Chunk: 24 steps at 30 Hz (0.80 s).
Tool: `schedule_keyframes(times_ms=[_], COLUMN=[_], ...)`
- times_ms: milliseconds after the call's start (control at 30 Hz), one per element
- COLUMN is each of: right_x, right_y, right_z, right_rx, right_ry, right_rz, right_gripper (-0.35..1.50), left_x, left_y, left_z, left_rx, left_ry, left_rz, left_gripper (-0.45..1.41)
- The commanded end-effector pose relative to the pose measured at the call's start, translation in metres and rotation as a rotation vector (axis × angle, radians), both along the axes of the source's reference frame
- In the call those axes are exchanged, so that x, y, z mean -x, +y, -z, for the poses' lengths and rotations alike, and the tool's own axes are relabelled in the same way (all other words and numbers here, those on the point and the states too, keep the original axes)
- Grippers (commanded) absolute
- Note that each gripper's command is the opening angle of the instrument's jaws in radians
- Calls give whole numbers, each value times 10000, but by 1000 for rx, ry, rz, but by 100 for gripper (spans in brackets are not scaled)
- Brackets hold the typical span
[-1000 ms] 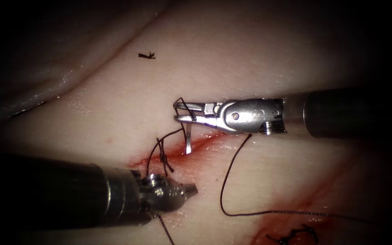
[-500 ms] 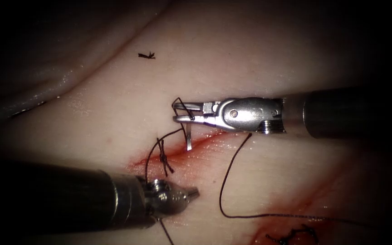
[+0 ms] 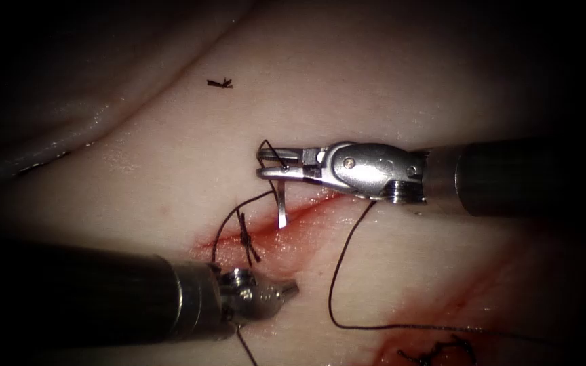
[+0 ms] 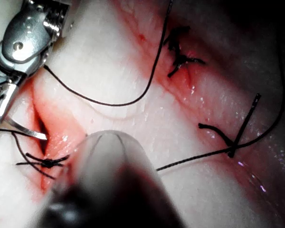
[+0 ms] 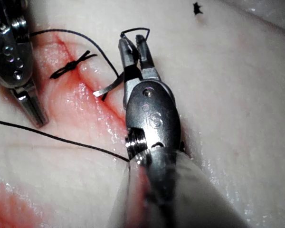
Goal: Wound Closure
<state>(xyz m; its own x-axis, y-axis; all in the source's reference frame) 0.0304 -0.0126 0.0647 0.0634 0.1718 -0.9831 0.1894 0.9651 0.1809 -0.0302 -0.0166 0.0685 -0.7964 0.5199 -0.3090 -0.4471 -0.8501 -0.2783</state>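
Observation:
My right tool comes in from the right, jaws shut on the curved needle near one end. The needle hangs down from the jaws, and its free end rests at the red cut in the tissue; it does not look buried. Dark thread loops around the jaw tips and trails away to the lower left. A tied stitch crosses the cut left of the needle. My left tool lies low on the left, just below that stitch, jaws shut with nothing seen between them.
A short cut scrap of thread lies on the tissue far above. A second knotted stitch sits in another red cut at the lower right. Red fluid wets both cuts. A fold of tissue rises at the upper left.
My left tool has slid a little to the right, below the stitch. The right tool's wrist has tipped slightly, while the needle stays almost where it was over the cut.

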Motion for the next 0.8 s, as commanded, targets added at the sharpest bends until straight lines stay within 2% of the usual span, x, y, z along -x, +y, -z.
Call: schedule_keyframes(times_ms=[33,500,800], right_x=[-7,-8,-11], right_y=[-3,2,-2], right_z=[-5,-7,-4], right_rx=[1,81,74], right_ry=[-1,-59,-44], right_rz=[4,55,78], right_gripper=[-35,-35,-35], left_x=[3,2,1], left_y=[-5,-6,-5], left_z=[-4,-4,-5], left_rx=[-2,-2,-1], left_ry=[-2,-2,-3], left_rz=[-2,-3,-5], left_gripper=[-28,-33,-33])
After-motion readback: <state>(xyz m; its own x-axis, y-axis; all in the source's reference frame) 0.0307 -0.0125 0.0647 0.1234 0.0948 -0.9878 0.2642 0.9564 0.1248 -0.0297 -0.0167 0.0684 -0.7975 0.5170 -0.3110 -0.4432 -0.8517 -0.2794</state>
